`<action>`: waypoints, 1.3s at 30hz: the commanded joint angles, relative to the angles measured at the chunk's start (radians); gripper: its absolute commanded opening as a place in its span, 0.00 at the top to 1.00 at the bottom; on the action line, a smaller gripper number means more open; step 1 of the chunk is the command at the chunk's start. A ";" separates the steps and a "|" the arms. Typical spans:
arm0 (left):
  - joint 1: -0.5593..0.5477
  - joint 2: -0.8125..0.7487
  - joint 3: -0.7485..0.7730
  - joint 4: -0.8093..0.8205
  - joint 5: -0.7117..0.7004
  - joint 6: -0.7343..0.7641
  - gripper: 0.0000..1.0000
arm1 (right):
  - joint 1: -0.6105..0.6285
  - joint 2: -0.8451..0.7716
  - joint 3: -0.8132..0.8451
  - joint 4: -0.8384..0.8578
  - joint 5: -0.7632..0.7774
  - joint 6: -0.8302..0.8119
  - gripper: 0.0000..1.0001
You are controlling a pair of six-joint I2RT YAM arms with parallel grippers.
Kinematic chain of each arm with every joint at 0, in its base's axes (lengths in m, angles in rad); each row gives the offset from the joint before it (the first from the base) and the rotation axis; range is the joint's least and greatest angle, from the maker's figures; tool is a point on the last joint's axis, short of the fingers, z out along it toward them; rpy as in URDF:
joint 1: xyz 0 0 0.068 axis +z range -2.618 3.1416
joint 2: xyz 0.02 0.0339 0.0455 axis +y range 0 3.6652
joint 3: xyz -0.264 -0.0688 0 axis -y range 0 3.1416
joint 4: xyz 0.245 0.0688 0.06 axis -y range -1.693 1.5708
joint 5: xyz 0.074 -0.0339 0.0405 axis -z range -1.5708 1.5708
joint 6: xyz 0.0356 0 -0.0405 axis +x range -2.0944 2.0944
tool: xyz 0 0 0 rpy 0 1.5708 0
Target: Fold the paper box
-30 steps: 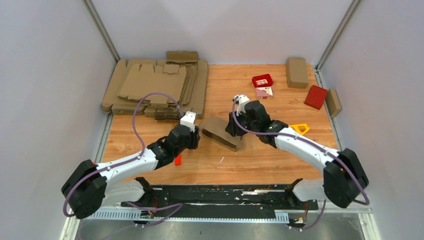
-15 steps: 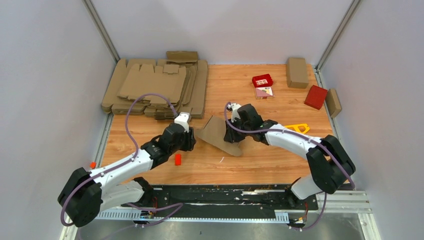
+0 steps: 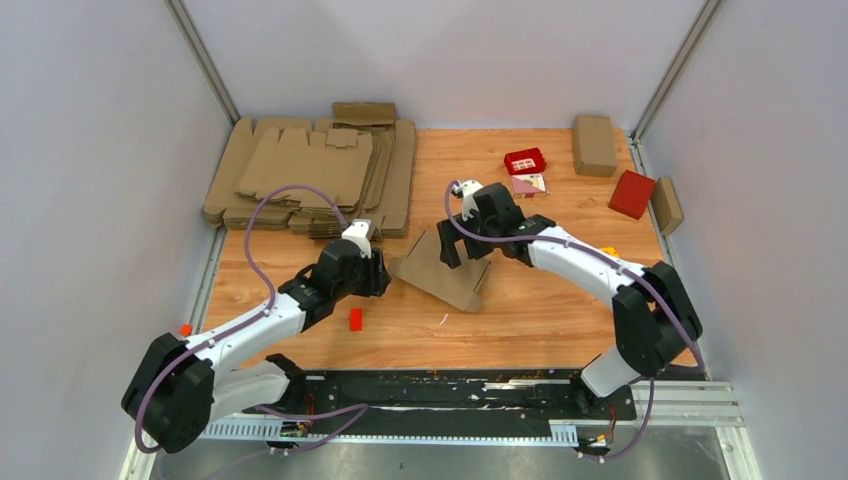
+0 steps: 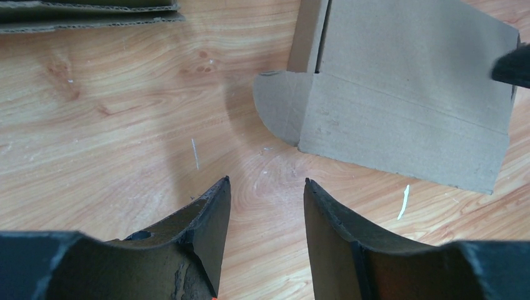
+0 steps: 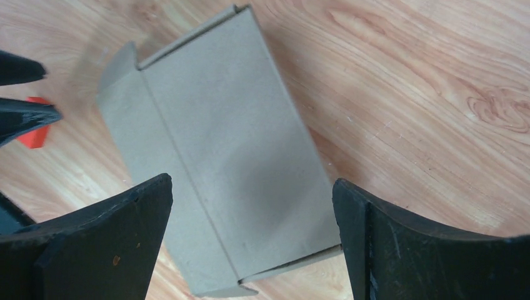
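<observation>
Top external view shows the paper box (image 3: pixel 445 268) lying in the middle of the table, partly folded, end flaps not tucked. The right gripper (image 5: pixel 250 206) gapes wide above it. The left gripper (image 4: pixel 265 206) waits half open, empty, just left.

The box (image 3: pixel 442 268) lies mid-worktop (image 3: pixel 540 320); the sheets (image 3: pixel 310 175) fill the far left corner.
</observation>
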 commanded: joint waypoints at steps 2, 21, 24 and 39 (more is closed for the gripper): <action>0.023 -0.001 -0.015 0.046 0.043 -0.014 0.46 | -0.007 0.104 0.057 -0.041 -0.015 -0.083 0.00; 0.065 -0.055 -0.119 0.074 0.080 -0.048 0.46 | -0.011 0.065 -0.045 0.014 -0.129 -0.056 0.00; 0.076 -0.077 -0.136 0.064 0.084 -0.067 0.48 | -0.065 0.023 -0.094 0.071 -0.235 0.004 0.04; 0.077 0.015 -0.155 0.159 0.197 -0.114 0.57 | -0.214 0.101 -0.090 0.140 -0.335 0.110 0.61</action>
